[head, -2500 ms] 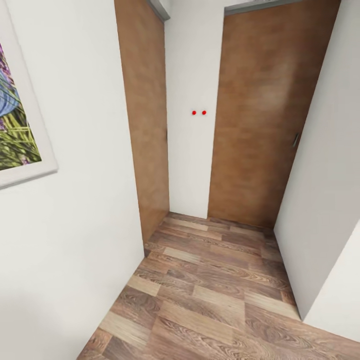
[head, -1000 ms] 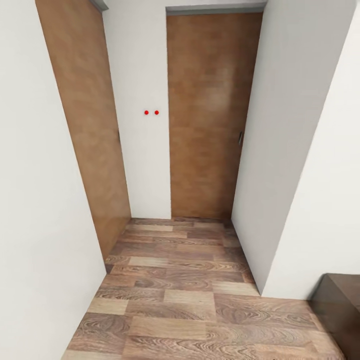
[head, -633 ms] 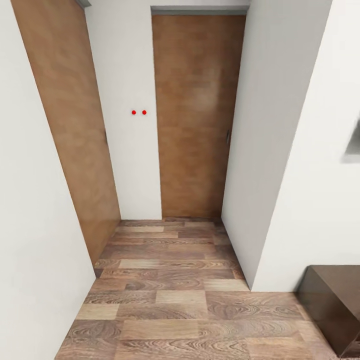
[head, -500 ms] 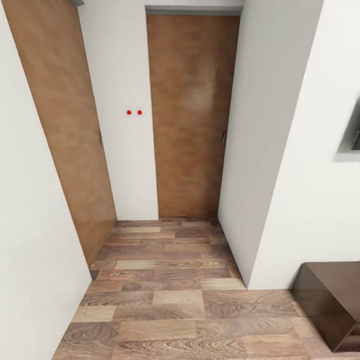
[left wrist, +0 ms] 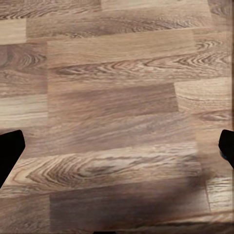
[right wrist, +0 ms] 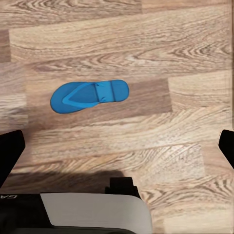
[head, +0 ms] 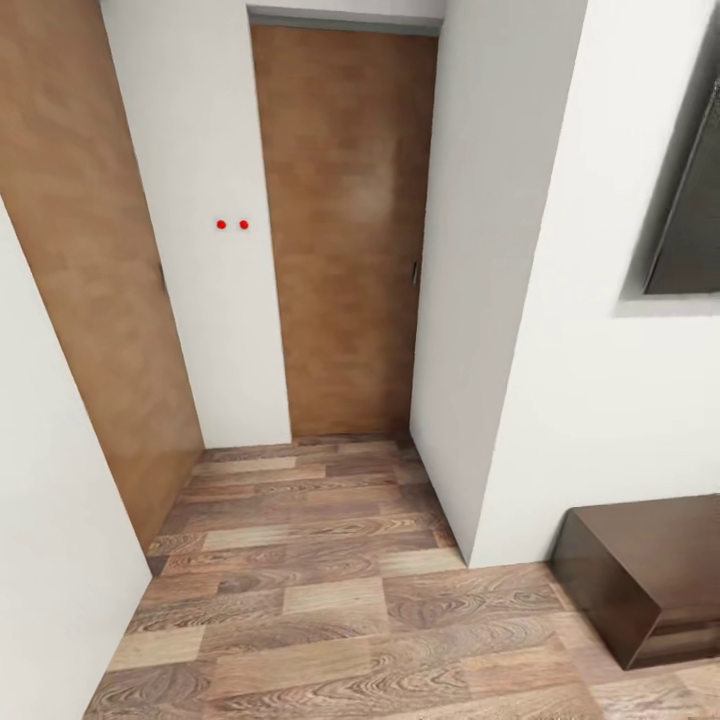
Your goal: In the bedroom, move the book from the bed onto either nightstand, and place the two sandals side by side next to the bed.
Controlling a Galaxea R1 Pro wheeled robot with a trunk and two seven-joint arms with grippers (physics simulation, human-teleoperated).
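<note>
Robot in transit facing a closed brown door [head: 345, 230]; one blue sandal [right wrist: 89, 96] lies loose on the wood floor [right wrist: 146, 44] under the right hand [right wrist: 117, 146], both hands spread wide and empty, so by my reading nothing is placed yet.

At the left and right edges of the left wrist frame, the left gripper [left wrist: 117, 151] shows two plain black fingertips [left wrist: 9, 153]. The right gripper [right wrist: 117, 151] has the same black fingers [right wrist: 9, 156]. Along that frame's bottom edge sits a pale grey-white rounded body panel [right wrist: 92, 212] with a small black block on top and faint lettering at lower left.
</note>
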